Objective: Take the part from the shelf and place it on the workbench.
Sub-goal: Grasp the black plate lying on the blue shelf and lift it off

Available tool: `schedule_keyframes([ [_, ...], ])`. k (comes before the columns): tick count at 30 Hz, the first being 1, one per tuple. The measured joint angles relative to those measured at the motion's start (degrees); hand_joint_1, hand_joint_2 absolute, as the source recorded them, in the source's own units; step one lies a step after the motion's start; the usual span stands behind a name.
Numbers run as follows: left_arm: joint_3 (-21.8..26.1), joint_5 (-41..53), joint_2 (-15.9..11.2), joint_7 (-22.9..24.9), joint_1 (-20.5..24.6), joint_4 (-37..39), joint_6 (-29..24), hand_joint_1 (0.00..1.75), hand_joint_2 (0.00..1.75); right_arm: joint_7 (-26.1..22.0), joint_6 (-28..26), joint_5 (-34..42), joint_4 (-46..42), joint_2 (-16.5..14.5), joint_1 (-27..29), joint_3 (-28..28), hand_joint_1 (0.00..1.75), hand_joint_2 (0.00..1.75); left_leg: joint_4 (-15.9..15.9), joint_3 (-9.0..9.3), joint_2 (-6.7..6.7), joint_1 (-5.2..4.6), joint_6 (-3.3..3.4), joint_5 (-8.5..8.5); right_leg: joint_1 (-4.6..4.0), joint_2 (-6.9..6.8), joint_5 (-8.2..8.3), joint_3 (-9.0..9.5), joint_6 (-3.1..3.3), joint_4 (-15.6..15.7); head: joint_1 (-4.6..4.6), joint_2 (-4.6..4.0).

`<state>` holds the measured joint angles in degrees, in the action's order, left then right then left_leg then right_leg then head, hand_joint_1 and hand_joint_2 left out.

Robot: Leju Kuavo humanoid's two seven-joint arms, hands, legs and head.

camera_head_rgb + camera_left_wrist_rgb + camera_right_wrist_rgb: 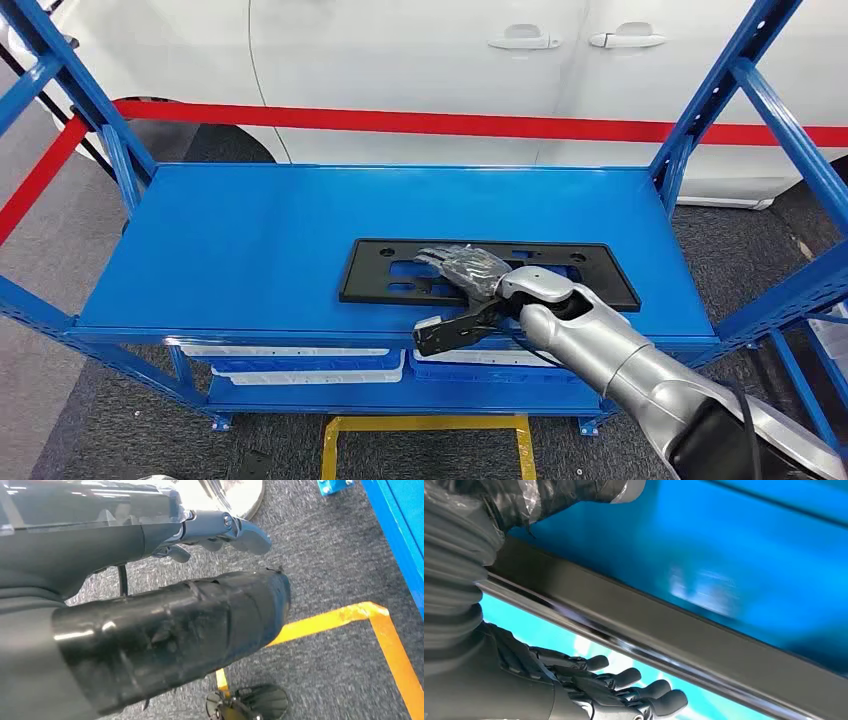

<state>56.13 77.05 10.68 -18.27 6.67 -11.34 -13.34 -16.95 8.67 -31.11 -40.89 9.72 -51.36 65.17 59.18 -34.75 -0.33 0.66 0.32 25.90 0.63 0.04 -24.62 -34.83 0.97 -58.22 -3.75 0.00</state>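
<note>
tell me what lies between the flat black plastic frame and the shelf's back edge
Only bare blue metal shelf top lies behind the flat black plastic frame, as the head view shows.

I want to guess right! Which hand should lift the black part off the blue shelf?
The right hand. It already lies on the black part at the shelf's front edge, thumb in front of the part and fingers on top. The left hand hangs low over the carpet, away from the shelf.

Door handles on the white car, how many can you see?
2: one door handle left of the door gap, the other door handle just right of it, high behind the shelf. More may be hidden.
</note>
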Motion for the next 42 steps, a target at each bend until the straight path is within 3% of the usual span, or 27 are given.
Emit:
schedule_keyframes([
  [2,0.0,0.0,0.0,0.0,0.0,0.0,0.0,0.0,0.0,0.0,-0.3,0.0,0.3,0.2,0.0,-0.1,0.0,1.75,3.0,-1.26,0.02,0.07,-0.18,1.84,0.02,-0.03,0.03,0.03,0.31,0.1,0.01,-0.01],
  [4,0.0,0.0,-0.1,0.0,-0.1,0.0,0.0,0.0,0.0,0.1,-0.6,0.0,0.9,0.4,0.2,-0.2,0.0,1.75,10.4,-4.53,0.05,0.17,-0.55,5.44,0.01,-0.05,0.04,0.05,0.65,0.1,0.02,-0.01],
  [6,0.0,0.0,-0.1,0.0,-0.1,0.0,0.0,0.0,0.0,0.1,-0.7,0.0,1.5,0.6,0.5,-0.3,0.0,1.75,15.3,-6.87,0.06,0.25,-0.81,6.65,0.0,0.0,-0.04,0.05,0.67,-0.1,0.02,-0.02],
  [7,0.1,0.0,-0.2,0.0,-0.1,0.0,0.0,0.0,0.0,0.1,-0.8,0.0,1.7,0.6,0.5,-0.3,0.0,1.75,14.6,-6.59,0.07,0.3,-0.85,5.63,0.03,0.06,-0.11,0.07,0.61,-0.2,0.03,-0.02],
  [10,0.1,0.0,-0.4,0.0,-0.1,0.0,0.1,0.0,0.0,0.2,-1.3,0.0,2.2,0.9,0.5,-0.6,0.0,1.75,3.8,-1.47,0.12,0.39,-0.58,0.46,0.0,0.25,-0.5,0.07,0.03,-0.7,0.03,-0.01],
  [12,0.1,0.0,-0.5,0.0,-0.1,0.0,0.2,0.0,0.0,0.3,-1.7,-0.1,2.5,1.2,0.5,-1.1,0.05,1.75,-0.1,0.36,0.04,0.2,-0.09,-0.41,-0.2,0.27,-0.57,-0.08,-0.55,-0.9,0.01,-0.01],
  [13,0.1,0.0,-0.5,0.0,-0.1,0.0,0.2,0.0,0.0,0.3,-1.8,-0.1,2.6,1.4,0.5,-1.4,0.2,1.75,-0.3,0.46,-0.01,0.05,0.2,-0.36,-0.28,0.28,-0.49,-0.13,-0.88,-0.9,0.01,-0.01],
  [15,0.1,0.0,-0.5,0.0,-0.1,0.0,0.2,0.0,0.0,0.4,-2.0,-0.2,3.0,1.8,0.5,-1.8,0.86,1.75,-0.6,0.5,-0.01,0.11,0.96,-0.7,-0.16,0.29,-0.55,-0.12,-1.53,-0.9,0.0,-0.01],
  [17,0.1,0.0,-0.5,0.0,-0.1,0.0,0.2,0.0,0.0,0.4,-2.2,-0.2,3.3,2.4,0.6,-2.3,1.48,1.75,-1.1,0.62,0.08,0.32,1.76,-1.11,0.01,0.26,-2.48,-1.36,-2.06,-3.6,-0.01,-0.01],
  [20,0.2,0.0,-0.6,0.0,-0.1,0.0,0.3,0.0,0.0,0.4,-2.7,-0.2,3.9,3.1,1.2,-2.8,1.69,1.75,-1.2,0.47,0.11,0.3,2.18,-1.25,0.15,0.22,-7.44,-6.19,-2.6,-14.1,-0.01,-0.01],
  [21,0.2,0.0,-0.7,0.0,-0.2,0.0,0.4,0.0,0.0,0.4,-2.8,-0.1,4.0,3.3,1.5,-3.0,1.71,1.75,-1.1,0.44,0.1,0.27,2.2,-1.24,0.16,0.21,-7.83,-7.19,-2.68,-16.2,-0.02,-0.01],
  [22,0.2,0.1,-0.7,0.0,-0.2,0.0,0.5,0.0,0.0,0.4,-2.9,-0.1,4.1,3.5,1.7,-3.2,1.74,1.75,-1.0,0.44,0.08,0.26,2.21,-1.21,0.15,0.21,-7.15,-7.18,-2.66,-16.2,-0.02,-0.01],
  [23,0.2,0.2,-0.7,0.0,-0.3,0.0,0.5,0.0,0.0,0.4,-3.0,0.0,4.1,3.6,1.7,-3.5,1.74,1.75,-0.9,0.47,0.06,0.25,2.18,-1.16,0.14,0.21,-5.53,-6.03,-2.54,-13.9,-0.02,-0.01],
  [25,0.2,0.4,-0.6,0.0,-0.3,0.0,0.6,0.0,0.0,0.3,-3.3,0.1,4.1,3.9,1.6,-4.0,1.75,1.75,-0.8,0.55,0.01,0.17,1.99,-1.04,-0.03,0.19,-2.08,-2.01,-2.0,-6.0,-0.01,-0.01],
  [27,0.3,0.4,-0.6,-0.1,-0.3,0.0,0.6,0.0,0.0,0.1,-3.5,0.1,4.1,4.2,1.5,-4.4,1.75,1.75,-0.7,0.56,-0.06,0.05,1.5,-0.99,-0.39,0.19,-0.78,0.35,-1.46,-1.0,0.01,0.0],
  [29,0.5,0.4,-0.6,-0.2,-0.3,0.0,0.6,0.0,0.0,0.0,-3.6,0.1,4.1,4.4,1.5,-4.7,1.75,1.75,-1.0,0.67,-0.1,0.02,0.83,-1.09,-0.61,0.19,-0.75,0.56,-0.99,-0.3,0.0,-0.01],
  [31,0.7,0.4,-0.6,-0.3,-0.3,0.0,0.6,0.0,0.0,-0.1,-3.7,0.0,3.9,4.5,1.5,-5.1,1.75,1.75,-0.4,0.5,-0.07,0.07,0.24,-0.52,-0.27,0.02,-0.31,0.93,-0.27,0.3,0.01,-0.01],
  [33,0.8,0.4,-0.7,-0.5,-0.3,0.0,0.6,0.0,0.0,-0.1,-3.8,-0.1,3.8,4.6,1.6,-5.5,1.75,1.75,4.0,-1.44,-0.02,0.17,-0.26,2.37,0.11,-0.22,0.11,1.19,0.33,0.8,0.04,-0.01],
  [35,1.0,0.3,-0.7,-0.6,-0.3,0.0,0.6,0.0,0.0,-0.1,-4.0,-0.5,3.7,4.6,1.8,-5.7,1.75,1.75,11.7,-4.87,0.0,0.31,-0.72,6.11,0.09,-0.31,0.16,1.05,0.49,0.8,0.06,-0.01],
  [36,1.0,0.3,-0.7,-0.6,-0.4,0.0,0.5,0.0,0.0,0.0,-4.2,-0.9,3.6,4.6,1.9,-5.8,1.75,1.75,14.4,-6.06,0.01,0.4,-0.92,6.92,0.09,-0.32,0.16,0.98,0.48,0.8,0.06,-0.01],
  [37,1.1,0.3,-0.8,-0.6,-0.4,0.0,0.5,0.0,0.0,0.1,-4.5,-1.4,3.5,4.7,1.9,-5.9,1.75,1.75,14.9,-6.25,0.02,0.48,-1.05,6.58,0.11,-0.32,0.15,0.95,0.46,0.7,0.05,0.0],
  [38,1.1,0.3,-0.8,-0.6,-0.4,0.0,0.5,0.0,0.0,0.3,-5.0,-2.2,3.4,4.7,1.9,-5.9,1.75,1.75,13.2,-5.31,0.04,0.57,-1.14,5.19,0.17,-0.3,0.11,0.95,0.38,0.6,0.07,0.0],
  [40,1.2,0.3,-0.9,-0.6,-0.4,0.0,0.4,0.0,0.0,1.0,-6.5,-4.6,2.9,4.7,1.9,-6.0,1.75,1.75,5.6,-1.37,0.08,0.74,-1.15,1.62,0.25,-0.25,-0.12,0.9,0.0,0.1,0.06,-0.01],
  [42,1.3,0.1,-0.9,-0.7,-0.4,0.0,0.3,0.0,0.0,2.2,-8.5,-7.8,2.1,4.8,1.9,-6.0,1.75,1.75,0.4,1.11,-0.01,0.65,-0.64,0.08,0.08,-0.17,-0.33,0.58,-0.69,-0.5,0.0,-0.01],
])
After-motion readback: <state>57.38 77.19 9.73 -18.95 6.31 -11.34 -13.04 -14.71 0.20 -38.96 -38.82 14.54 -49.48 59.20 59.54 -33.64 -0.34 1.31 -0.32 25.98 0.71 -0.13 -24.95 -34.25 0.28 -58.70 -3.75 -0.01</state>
